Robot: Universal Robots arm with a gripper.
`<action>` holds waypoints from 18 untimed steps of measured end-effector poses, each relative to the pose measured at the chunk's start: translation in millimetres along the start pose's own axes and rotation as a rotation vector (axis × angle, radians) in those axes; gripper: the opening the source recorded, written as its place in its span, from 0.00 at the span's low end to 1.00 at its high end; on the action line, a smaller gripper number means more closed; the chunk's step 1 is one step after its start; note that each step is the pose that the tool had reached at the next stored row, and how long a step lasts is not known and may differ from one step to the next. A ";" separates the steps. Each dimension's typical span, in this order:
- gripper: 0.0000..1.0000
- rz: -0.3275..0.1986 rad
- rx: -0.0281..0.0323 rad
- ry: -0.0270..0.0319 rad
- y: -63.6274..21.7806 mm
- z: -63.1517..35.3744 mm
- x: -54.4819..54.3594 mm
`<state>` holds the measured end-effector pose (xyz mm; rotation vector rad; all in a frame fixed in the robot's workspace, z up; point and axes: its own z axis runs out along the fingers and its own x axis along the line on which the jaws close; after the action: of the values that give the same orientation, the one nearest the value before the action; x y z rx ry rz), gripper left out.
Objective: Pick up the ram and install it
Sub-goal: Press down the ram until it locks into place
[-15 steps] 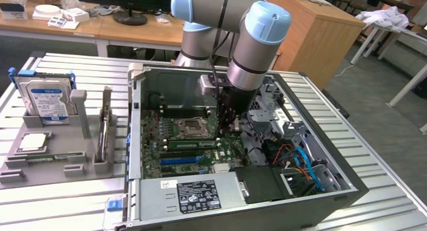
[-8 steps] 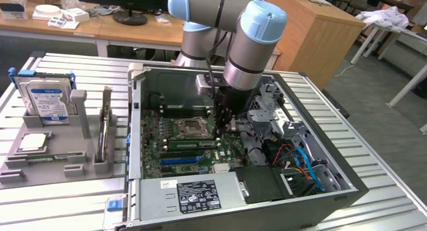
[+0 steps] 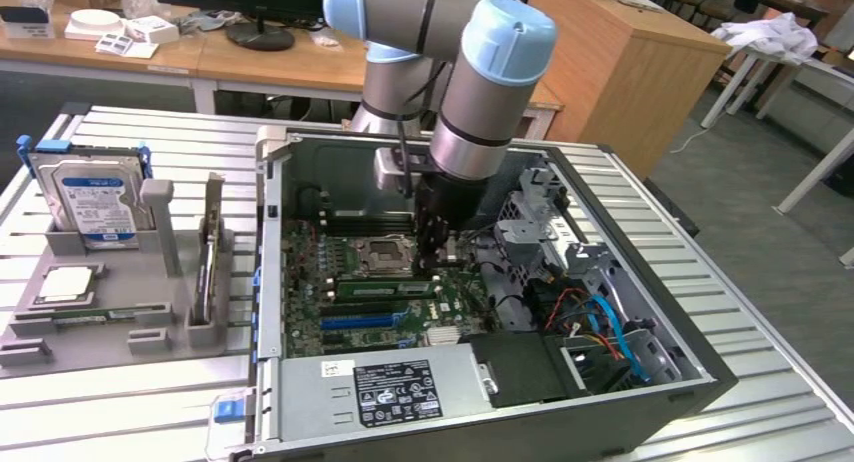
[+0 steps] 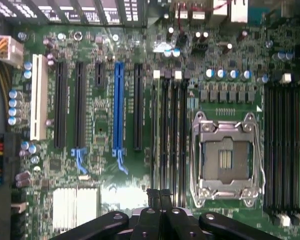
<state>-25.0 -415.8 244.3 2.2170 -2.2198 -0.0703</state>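
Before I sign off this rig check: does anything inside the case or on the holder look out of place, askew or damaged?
Nothing stands out. The motherboard lies flat in the open case, its processor socket empty and a memory stick in one of the memory slots. The gripper hangs shut above them. The hard drive stands upright in the grey holder.

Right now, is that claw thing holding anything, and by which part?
Nothing. The gripper is shut with nothing between its fingers, above the motherboard inside the computer case.
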 end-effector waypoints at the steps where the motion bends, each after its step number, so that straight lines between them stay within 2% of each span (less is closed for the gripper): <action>1: 0.11 0.000 0.0000 -0.0001 2.2 0.1 0.0; 18: 0.11 0.000 0.0000 0.0000 41.1 1.7 0.1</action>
<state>-66.2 -415.8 244.0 2.2170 -2.2198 -0.0704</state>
